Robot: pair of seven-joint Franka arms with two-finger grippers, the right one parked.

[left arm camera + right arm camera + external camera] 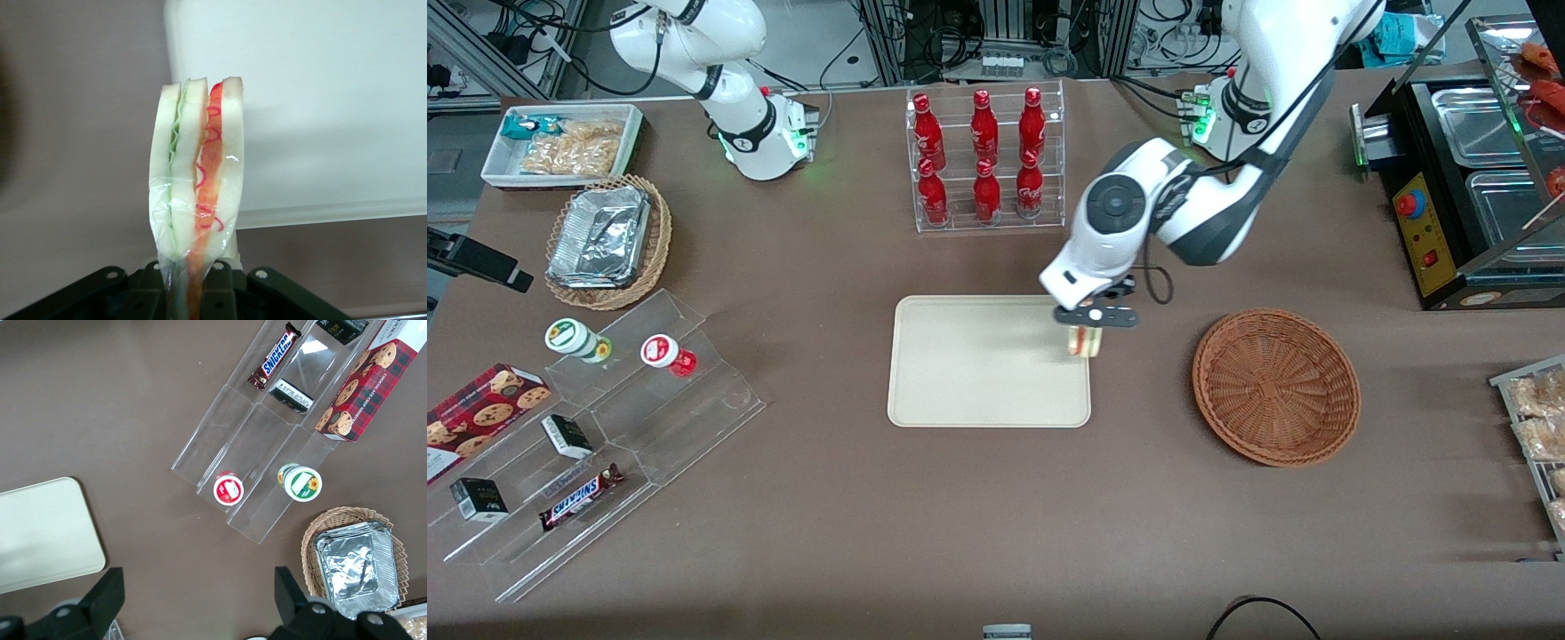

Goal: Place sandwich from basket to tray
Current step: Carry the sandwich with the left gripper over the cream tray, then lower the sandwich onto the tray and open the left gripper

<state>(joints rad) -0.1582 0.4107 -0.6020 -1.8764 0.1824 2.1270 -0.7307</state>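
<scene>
Item, nearest the front camera: the basket [1276, 387], sitting empty on the worktop [978, 516] toward my working end, well apart from the tray.

Item: the tray [978, 373], lying flat and bare at mid-worktop; its edge toward the basket is passing just under my load.

Item: my gripper [1089, 331], hovering above that tray edge, near the tray corner farther from the camera. I am grasping the sandwich [197, 180] by its narrow end, fingers clamped on the film wrap; the wedge is hanging upright, cut face showing red and green filling.

Step in hand: I am carrying; the sandwich is out of the basket and not yet set down. By my reading, the next move is calling for a short shift inward over the tray, then a lowering and release.

Room: the tray's whole bed is lying open. The bottle rack [985, 160] is standing farther off, apart from my path.
</scene>
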